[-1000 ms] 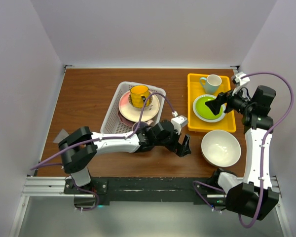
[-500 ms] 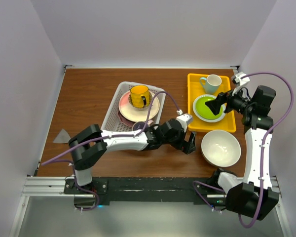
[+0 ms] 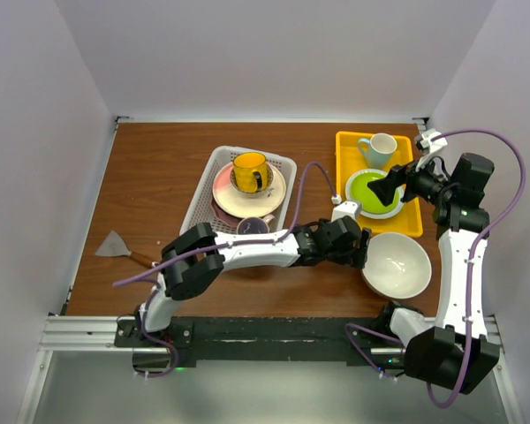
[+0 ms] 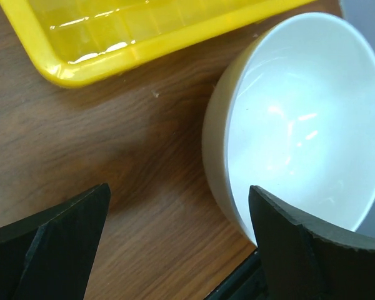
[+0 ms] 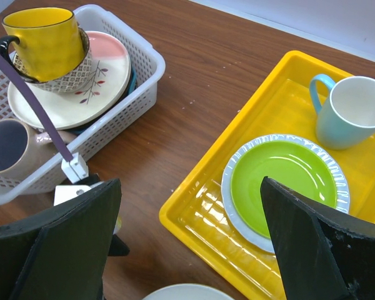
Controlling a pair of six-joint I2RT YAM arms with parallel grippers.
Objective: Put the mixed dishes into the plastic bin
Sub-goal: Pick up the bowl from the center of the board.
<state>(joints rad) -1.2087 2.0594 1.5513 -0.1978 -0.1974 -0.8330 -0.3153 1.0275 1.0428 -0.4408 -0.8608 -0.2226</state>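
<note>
Now | left gripper (image 4: 178, 190) spread wide, empty | large cream bowl (image 4: 300, 119) wall between fingers | right gripper (image 5: 190, 181) spread, empty

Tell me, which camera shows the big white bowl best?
The top external view: the large cream bowl appears almost whole, with its surroundings. The left wrist view shows it close up but cropped; the right wrist view catches only a sliver at the bottom edge.

Yellow tray (image 5: 203, 187) holds green plate (image 5: 281, 184) and blue mug (image 5: 353, 112).
</note>
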